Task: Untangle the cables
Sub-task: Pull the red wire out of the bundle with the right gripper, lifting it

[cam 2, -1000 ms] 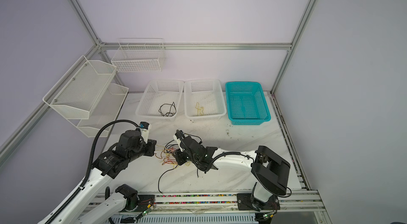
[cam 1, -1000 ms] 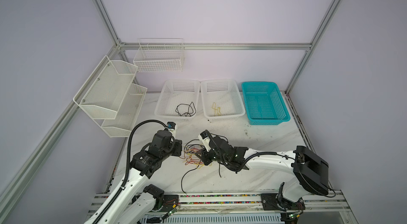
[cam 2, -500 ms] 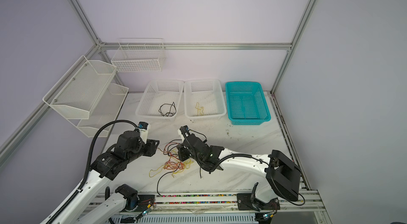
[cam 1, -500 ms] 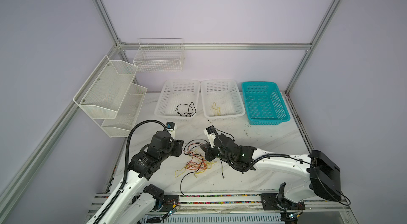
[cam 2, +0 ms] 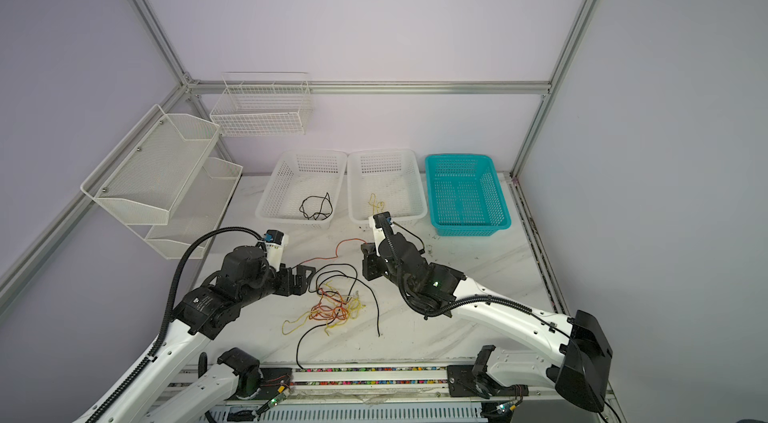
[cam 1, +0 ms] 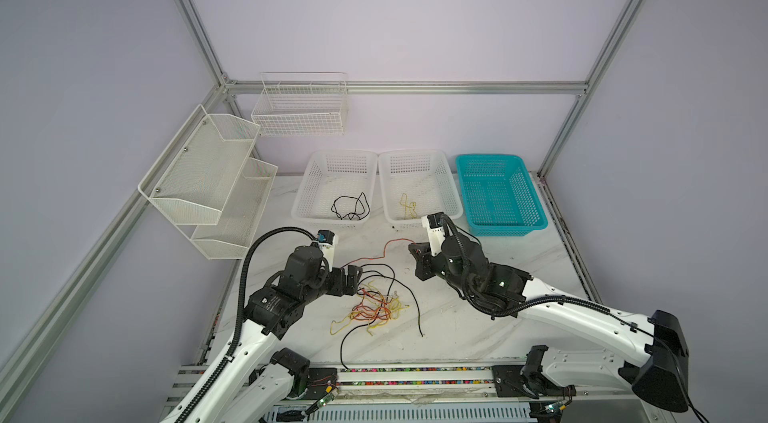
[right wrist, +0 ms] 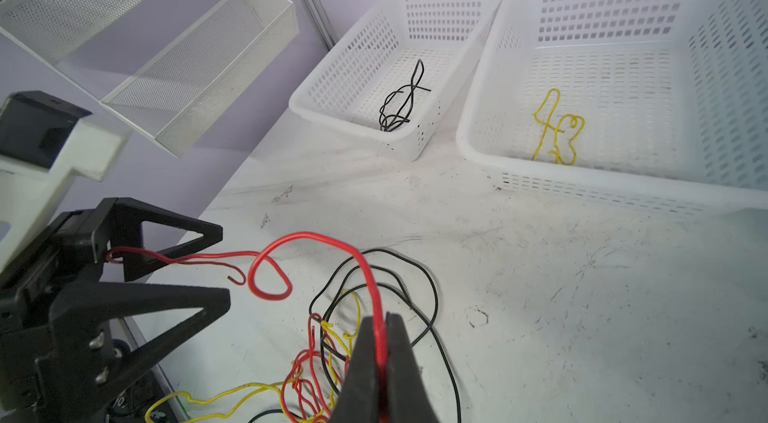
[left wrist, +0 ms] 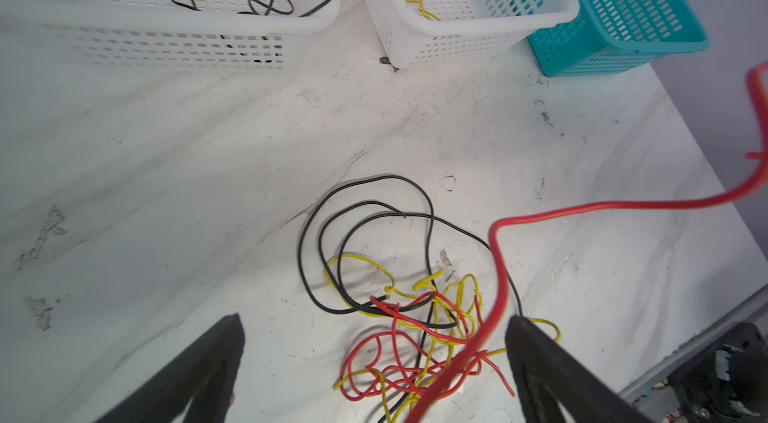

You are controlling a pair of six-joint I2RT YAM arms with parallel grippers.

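Cables lie knotted on the counter between my arms, black, yellow and red mixed together. One red cable hangs clear of the heap. My right tool is clamped on it and has drawn it back toward the teal basket. My left tool, shut a second ago, now stands wide apart, though the red strand still passes between its fingers. I judge the strand is now mine to pull free with the right arm alone.
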